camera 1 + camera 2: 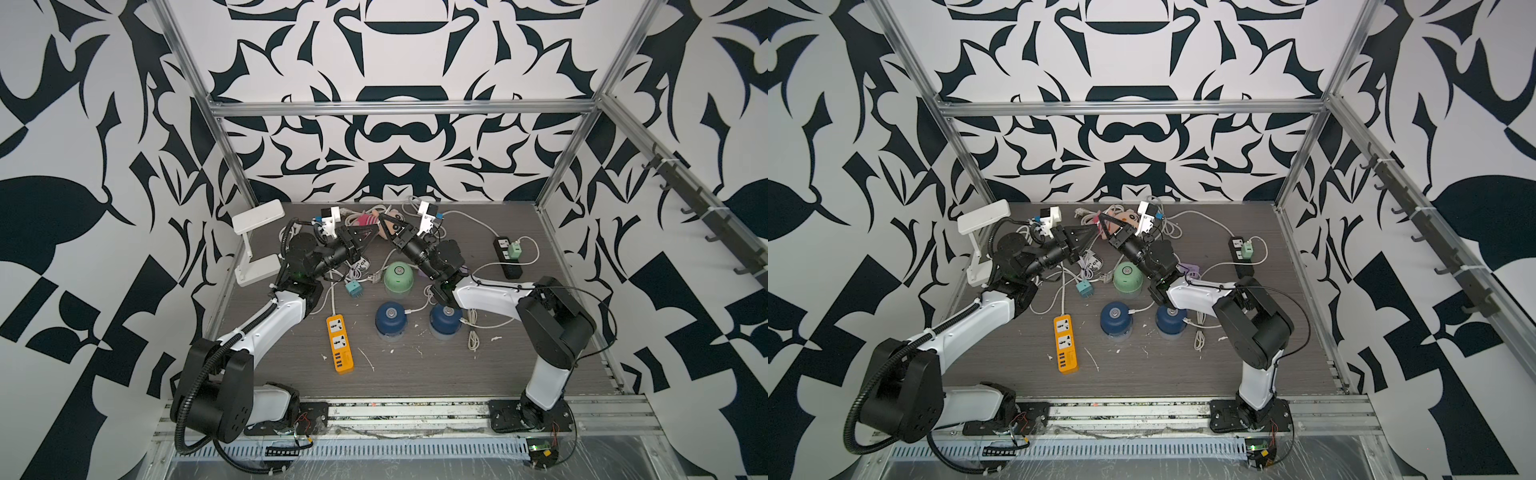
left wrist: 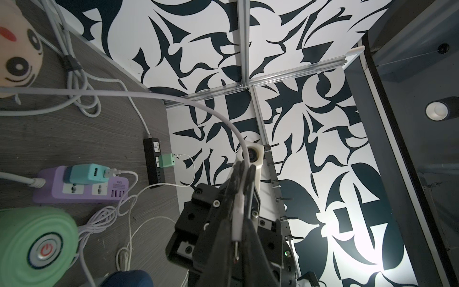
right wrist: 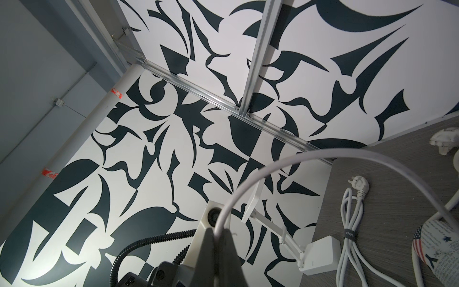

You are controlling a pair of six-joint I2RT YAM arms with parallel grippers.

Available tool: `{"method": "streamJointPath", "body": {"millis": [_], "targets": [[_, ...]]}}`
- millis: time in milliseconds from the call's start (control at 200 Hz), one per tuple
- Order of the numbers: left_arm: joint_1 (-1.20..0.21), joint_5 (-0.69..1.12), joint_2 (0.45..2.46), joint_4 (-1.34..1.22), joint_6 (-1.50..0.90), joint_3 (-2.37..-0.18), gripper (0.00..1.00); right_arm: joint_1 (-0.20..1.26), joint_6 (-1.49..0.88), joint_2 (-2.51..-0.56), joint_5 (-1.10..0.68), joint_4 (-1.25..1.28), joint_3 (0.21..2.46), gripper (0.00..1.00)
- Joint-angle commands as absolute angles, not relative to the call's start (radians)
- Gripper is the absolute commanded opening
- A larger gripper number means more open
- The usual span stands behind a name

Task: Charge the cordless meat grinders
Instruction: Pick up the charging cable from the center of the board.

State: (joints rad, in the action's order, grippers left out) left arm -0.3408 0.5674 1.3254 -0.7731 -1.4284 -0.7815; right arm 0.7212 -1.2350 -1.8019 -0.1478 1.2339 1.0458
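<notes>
Black strap (image 3: 347, 233) around coiled white cord (image 3: 345, 211): brand word "deli" in white.
Mint green grinder (image 2: 37, 238): red power symbol on round silver button (image 2: 46, 249).
Purple power strip (image 2: 49, 196): small label above USB ports, print too small to read.
Printed wrap (image 3: 432, 246) on bench: stars, flag stripes, newsprint lines, words illegible.
White tag (image 1: 1092, 262) by left arm, in a top view: black letters, unclear.
</notes>
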Motion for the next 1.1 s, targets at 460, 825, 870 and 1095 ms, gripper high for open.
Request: {"method": "streamJointPath", "body": {"millis": [460, 825, 870, 1095], "targets": [[-0.331, 0.616, 1.231, -0.440, -1.274, -0.879, 0.00, 0.669, -1.196, -1.656, -0.296, 1.118, 0.911, 0.78], [-0.247, 0.675, 1.201, 0.057, -1.006, -1.007, 0.00, 0.611, -0.638, -1.363, 0.044, -0.458, 1.239, 0.99], [-0.245, 0.674, 1.209, 0.110, -0.967, -1.027, 0.00, 0.614, -0.594, -1.383, 0.092, -0.590, 1.315, 0.99], [-0.240, 0.679, 1.235, 0.274, -0.853, -1.104, 0.00, 0.650, -0.541, -1.347, 0.369, -0.798, 1.407, 0.99]]}}
